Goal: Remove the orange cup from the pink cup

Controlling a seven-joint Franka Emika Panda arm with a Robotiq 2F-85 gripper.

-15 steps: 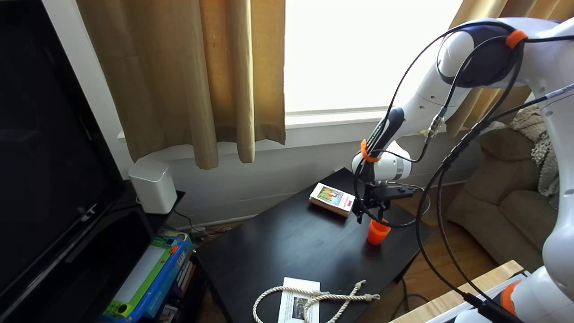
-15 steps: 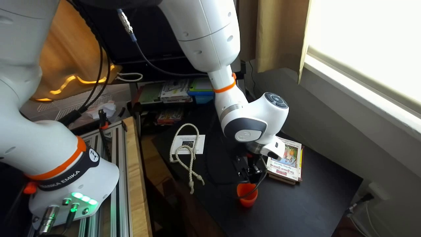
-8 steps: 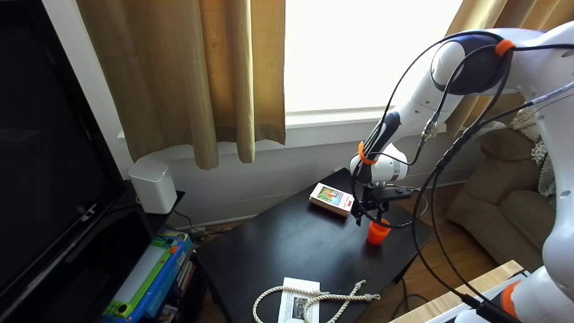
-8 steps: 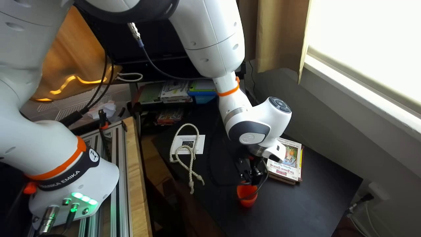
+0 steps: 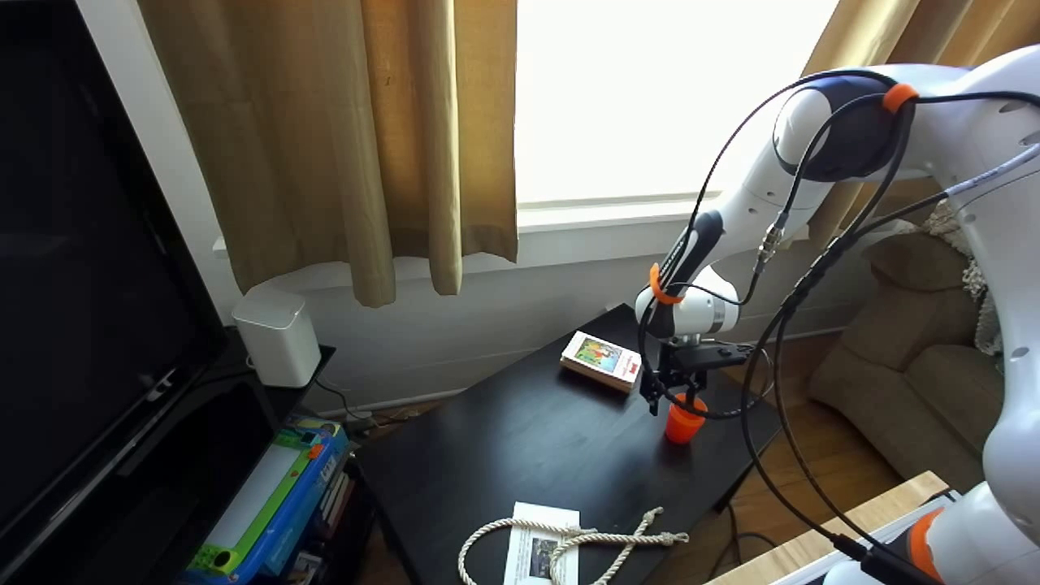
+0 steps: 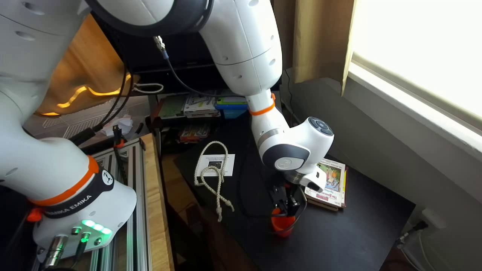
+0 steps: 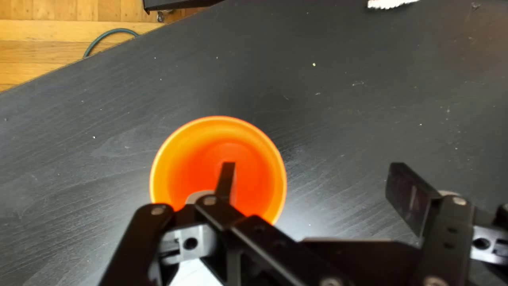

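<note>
The orange cup point(image 5: 696, 404) is nested in the pink cup point(image 5: 681, 431), upright on the dark table. The stack also shows in an exterior view, with the orange cup point(image 6: 278, 223) on top and the reddish pink cup point(image 6: 284, 234) below. In the wrist view I look down into the orange cup point(image 7: 174, 159); the pink cup is hidden there. My gripper point(image 7: 312, 165) is open and empty. One of its fingers point(image 7: 226, 178) is over or inside the cup's mouth; the opposite one is outside, over the table. The gripper shows in both exterior views point(image 5: 673, 404) point(image 6: 285, 211).
A small stack of books point(image 5: 601, 360) lies behind the gripper, near the wall. A rope point(image 5: 621, 538) lies over a white card point(image 5: 528, 520) at the table's far end from the cups. The table edge and wooden floor point(image 7: 47, 39) are close to the cups.
My arm has come down a little, and one finger now reaches to the orange cup's mouth. The gripper stays open, and the cups have not moved.
</note>
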